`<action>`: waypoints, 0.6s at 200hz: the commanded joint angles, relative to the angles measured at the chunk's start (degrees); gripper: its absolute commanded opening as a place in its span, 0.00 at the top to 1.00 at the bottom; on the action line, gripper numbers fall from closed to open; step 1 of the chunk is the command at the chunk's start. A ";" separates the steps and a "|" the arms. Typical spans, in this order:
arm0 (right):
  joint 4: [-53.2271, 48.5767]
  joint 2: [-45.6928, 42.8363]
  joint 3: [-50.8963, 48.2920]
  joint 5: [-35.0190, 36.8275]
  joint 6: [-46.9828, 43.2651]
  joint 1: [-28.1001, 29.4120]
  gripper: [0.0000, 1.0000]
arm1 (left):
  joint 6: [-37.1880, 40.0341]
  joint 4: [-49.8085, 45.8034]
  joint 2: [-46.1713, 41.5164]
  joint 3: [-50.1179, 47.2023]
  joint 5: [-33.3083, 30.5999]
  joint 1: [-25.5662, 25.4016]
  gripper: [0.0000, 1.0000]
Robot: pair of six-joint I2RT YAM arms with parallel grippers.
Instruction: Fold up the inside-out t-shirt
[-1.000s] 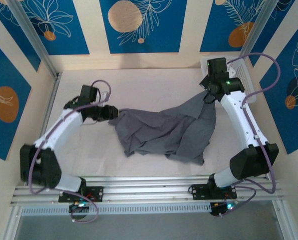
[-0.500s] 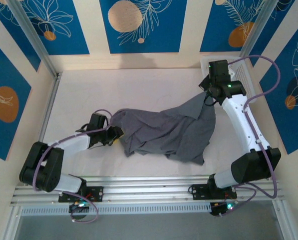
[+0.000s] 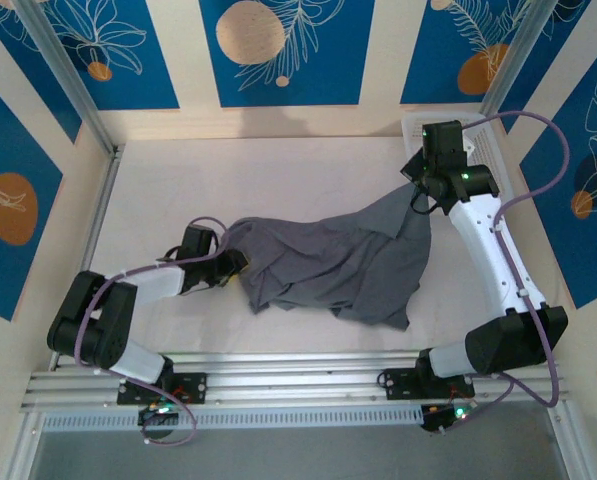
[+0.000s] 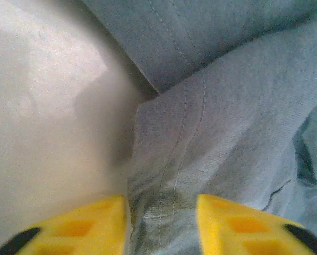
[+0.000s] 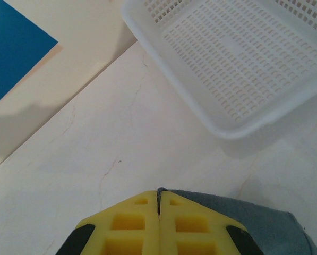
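The inside-out t-shirt (image 3: 328, 265) lies crumpled in the middle of the white counter (image 3: 278, 180). It is dark grey and very wrinkly. Lines of stitching run along its edge.

The left claw (image 3: 236, 268) is low at the shirt's left edge. Its yellow fingers (image 4: 89, 223) are apart, and the stitched edge of the shirt lies between them.

The right claw (image 3: 414, 190) is at the far right of the counter. Its two yellow pads are pressed together with a bit of the grey shirt pinched in them. That corner of the shirt is pulled up off the counter. A white basket (image 5: 224, 129) with lots of little holes sits near this claw.
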 commanded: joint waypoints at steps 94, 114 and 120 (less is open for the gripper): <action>-1.39 1.17 47.79 0.42 1.17 -1.33 1.00 | 25.66 -40.32 -14.96 70.44 -5.82 6.16 1.00; 3.57 0.27 53.35 -2.73 0.06 -1.59 1.00 | 27.48 -39.06 -15.79 78.58 -7.61 6.18 1.00; 4.98 -0.76 53.15 -3.27 1.01 -1.76 1.00 | 27.94 -38.21 -16.63 79.20 -8.43 6.19 1.00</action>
